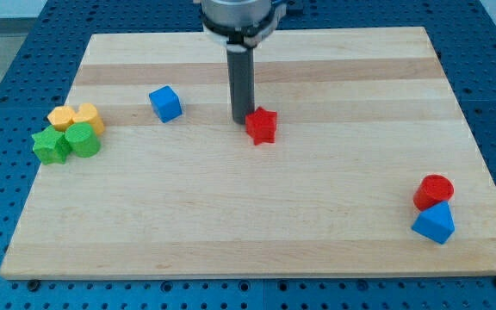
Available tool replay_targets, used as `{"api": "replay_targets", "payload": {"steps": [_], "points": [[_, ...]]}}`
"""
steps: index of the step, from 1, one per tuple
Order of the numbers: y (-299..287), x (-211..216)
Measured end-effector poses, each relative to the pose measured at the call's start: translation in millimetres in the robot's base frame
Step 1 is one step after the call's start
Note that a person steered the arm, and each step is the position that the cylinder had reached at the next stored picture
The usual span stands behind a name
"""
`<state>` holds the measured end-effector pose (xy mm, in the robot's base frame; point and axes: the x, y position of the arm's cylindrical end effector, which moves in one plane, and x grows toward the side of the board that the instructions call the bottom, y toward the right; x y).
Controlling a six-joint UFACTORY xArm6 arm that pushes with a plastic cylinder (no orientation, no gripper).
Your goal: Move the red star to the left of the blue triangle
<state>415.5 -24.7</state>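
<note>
The red star lies near the middle of the wooden board, a little toward the view's top. My tip stands just at the star's upper left, touching or almost touching it. The blue triangle lies at the view's lower right, far from the star. A red cylinder stands right above the triangle, touching it.
A blue cube lies left of my tip. At the view's left edge sit a yellow hexagon, a yellow heart, a green star and a green cylinder, clustered together. The board rests on a blue perforated table.
</note>
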Motion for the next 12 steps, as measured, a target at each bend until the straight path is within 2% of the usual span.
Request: {"api": "replay_targets", "payload": {"steps": [1, 2, 3, 4, 5, 6, 7, 8, 11, 12], "points": [[33, 40], [47, 58], [18, 48], [5, 10], [26, 1], [50, 25], [56, 65], [60, 85], [-1, 69], [-5, 66]]}}
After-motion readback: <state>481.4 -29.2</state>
